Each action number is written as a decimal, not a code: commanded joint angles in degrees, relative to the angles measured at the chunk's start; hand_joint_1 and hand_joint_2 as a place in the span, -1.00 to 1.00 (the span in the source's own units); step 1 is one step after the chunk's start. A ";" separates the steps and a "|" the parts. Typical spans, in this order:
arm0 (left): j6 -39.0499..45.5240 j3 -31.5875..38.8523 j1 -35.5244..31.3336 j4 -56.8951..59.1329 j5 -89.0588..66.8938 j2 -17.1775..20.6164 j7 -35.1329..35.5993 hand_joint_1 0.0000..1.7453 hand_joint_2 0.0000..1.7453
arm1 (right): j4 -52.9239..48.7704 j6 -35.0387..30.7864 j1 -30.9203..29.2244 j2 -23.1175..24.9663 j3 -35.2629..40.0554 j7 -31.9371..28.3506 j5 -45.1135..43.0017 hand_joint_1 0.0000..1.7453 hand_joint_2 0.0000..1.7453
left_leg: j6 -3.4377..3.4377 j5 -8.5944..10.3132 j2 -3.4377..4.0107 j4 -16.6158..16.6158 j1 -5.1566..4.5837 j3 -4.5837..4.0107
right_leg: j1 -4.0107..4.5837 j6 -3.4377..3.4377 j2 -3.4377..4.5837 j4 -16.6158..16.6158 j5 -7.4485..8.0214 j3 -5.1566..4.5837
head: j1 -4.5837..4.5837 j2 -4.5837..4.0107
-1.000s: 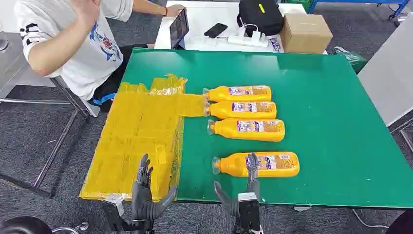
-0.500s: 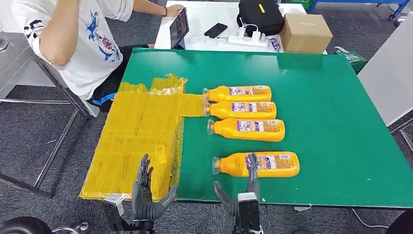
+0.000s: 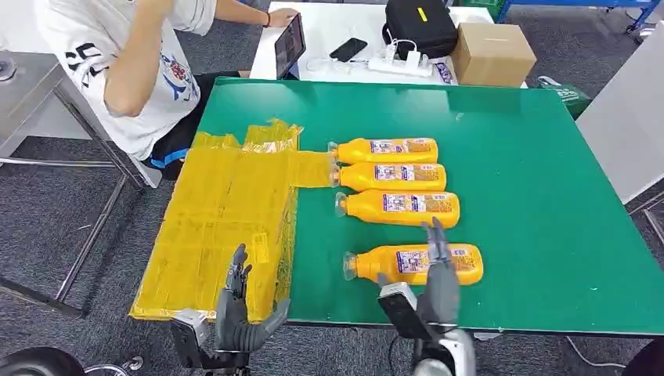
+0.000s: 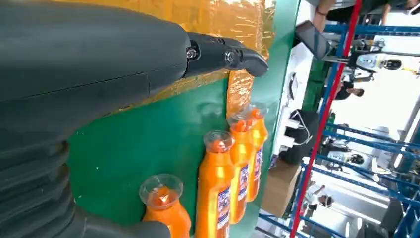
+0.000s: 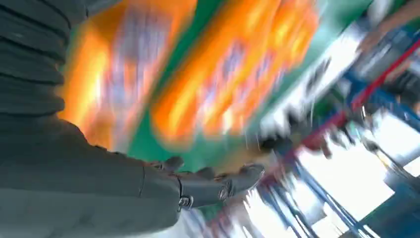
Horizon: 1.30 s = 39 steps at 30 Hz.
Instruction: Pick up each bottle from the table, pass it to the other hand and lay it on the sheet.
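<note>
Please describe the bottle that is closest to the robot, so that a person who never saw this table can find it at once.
On the green table, four orange plastic bottles lie on their sides to the right of the yellow plastic sheet. Three lie close together in a stack-like row; the nearest orange bottle lies apart from them, by the table's near edge, with the robot's right hand over it.

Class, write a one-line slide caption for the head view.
Right hand reaches over the nearest of four orange bottles beside the yellow sheet.

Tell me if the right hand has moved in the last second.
Yes. The right hand has shifted right and forward over the nearest bottle, which lies where it was.
</note>
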 commanded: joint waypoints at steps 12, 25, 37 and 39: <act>-0.61 2.12 -1.06 1.45 -0.66 -0.72 0.36 -1.00 1.00 | -4.11 -1.46 -0.17 -2.83 -4.64 0.60 -0.26 -1.00 1.00 | -0.01 -0.14 0.07 0.00 0.08 0.27 | 0.10 -0.04 -0.06 -0.06 -0.08 0.23 | -0.09 0.00; -2.68 4.26 -1.05 1.75 -2.75 -1.30 0.96 -1.00 1.00 | 1.64 9.37 -0.73 -8.71 -2.20 10.77 -0.65 -1.00 1.00 | -0.01 -0.12 0.06 -0.04 0.07 0.28 | 0.09 -0.04 -0.04 -0.11 -0.05 0.28 | -0.09 0.00; -4.34 4.93 -1.57 3.04 -3.22 -1.88 1.89 -1.00 1.00 | 6.65 14.82 -2.65 -11.85 -5.30 14.80 -0.26 -1.00 1.00 | 0.01 -0.11 0.06 -0.03 0.05 0.26 | 0.07 -0.03 -0.03 -0.11 -0.04 0.26 | -0.09 0.00; -4.60 5.09 -1.56 3.00 -3.27 -1.90 1.93 -1.00 1.00 | 5.92 15.73 -2.20 -11.94 -5.08 15.80 0.32 -1.00 1.00 | -0.01 -0.16 0.13 -0.03 0.06 0.33 | 0.09 -0.05 0.03 -0.10 -0.06 0.32 | -0.11 0.00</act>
